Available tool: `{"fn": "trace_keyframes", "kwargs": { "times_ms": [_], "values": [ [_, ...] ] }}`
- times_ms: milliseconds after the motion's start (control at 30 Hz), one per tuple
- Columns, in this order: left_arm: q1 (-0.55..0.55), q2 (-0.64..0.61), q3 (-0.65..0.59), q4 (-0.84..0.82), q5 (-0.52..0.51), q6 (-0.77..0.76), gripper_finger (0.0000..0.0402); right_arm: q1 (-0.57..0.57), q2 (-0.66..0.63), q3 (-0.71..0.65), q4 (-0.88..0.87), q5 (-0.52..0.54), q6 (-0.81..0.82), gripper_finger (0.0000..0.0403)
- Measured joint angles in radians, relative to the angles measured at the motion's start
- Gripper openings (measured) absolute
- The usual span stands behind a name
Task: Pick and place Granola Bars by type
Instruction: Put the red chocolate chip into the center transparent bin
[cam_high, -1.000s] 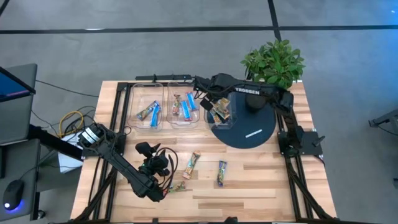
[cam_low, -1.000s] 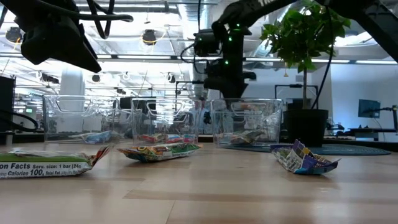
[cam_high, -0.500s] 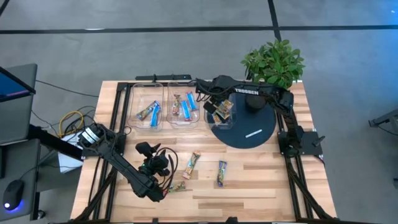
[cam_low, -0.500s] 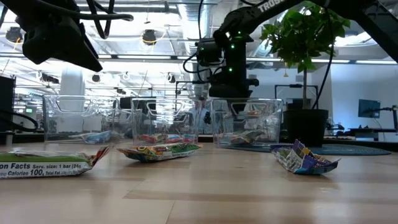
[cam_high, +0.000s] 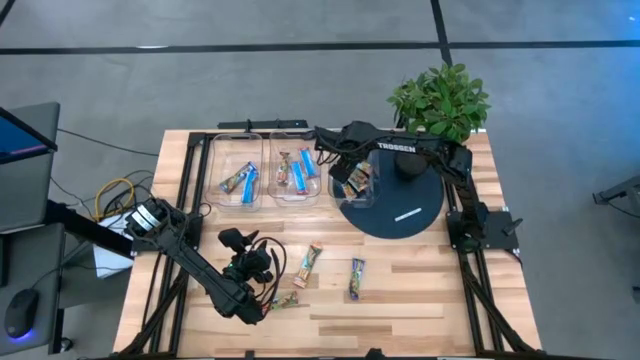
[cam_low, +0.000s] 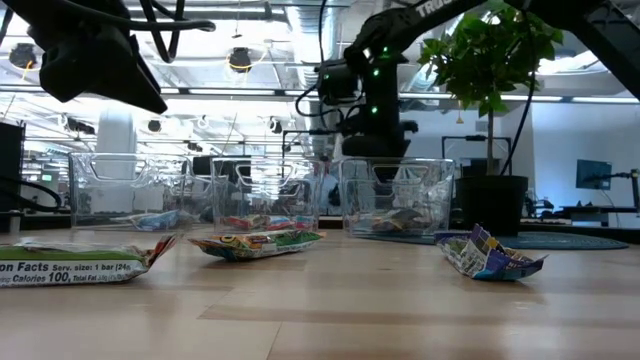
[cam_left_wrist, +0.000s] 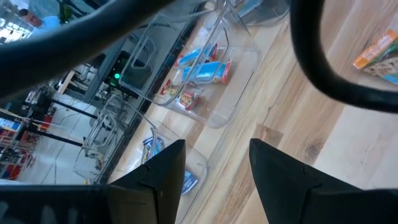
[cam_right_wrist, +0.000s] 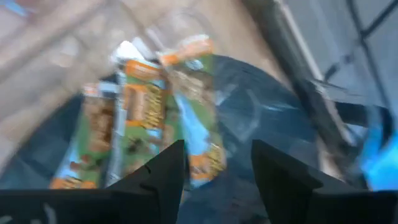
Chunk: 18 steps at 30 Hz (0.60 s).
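Wooden worktop (cam_high: 420, 280) on grey floor. Three clear bins (cam_high: 293, 170) at 12 o'clock holding Granola Bars (cam_high: 296, 172); three more lying loose toward 6. Right pincer (cam_high: 345, 172) spread, empty, over the third bin. Left pincer (cam_high: 262, 262) parted, empty, toward 7.

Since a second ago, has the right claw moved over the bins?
Yes. In the high view the right claw has shifted slightly while staying over the right bin, and its green bars now lie in the right bin.

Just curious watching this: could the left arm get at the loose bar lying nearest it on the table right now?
Probably yes. The left gripper hangs open just beside the granola bar on the bare wood, nothing between them. The right gripper is far off, over the rightmost clear bin.
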<state>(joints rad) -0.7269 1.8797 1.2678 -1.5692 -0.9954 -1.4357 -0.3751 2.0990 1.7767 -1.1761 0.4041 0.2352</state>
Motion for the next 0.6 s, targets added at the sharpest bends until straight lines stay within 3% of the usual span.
{"fn": "trace_keyframes", "kwargs": {
  "times_ms": [100, 267, 600],
  "values": [
    [0.000, 0.000, 0.000, 0.000, -0.013, 0.000, 0.0174, 0.013, -0.040, 0.001, -0.031, 0.058, 0.000, 0.0182],
    [0.000, 0.000, 0.000, 0.016, -0.015, 0.002, 0.0174, 0.070, -0.160, 0.002, -0.047, 0.069, -0.056, 0.0177],
    [0.018, 0.000, 0.000, 0.033, -0.065, 0.005, 0.0174, 0.361, -0.341, 0.002, -0.039, 0.039, -0.302, 0.0164]
  ]
}}
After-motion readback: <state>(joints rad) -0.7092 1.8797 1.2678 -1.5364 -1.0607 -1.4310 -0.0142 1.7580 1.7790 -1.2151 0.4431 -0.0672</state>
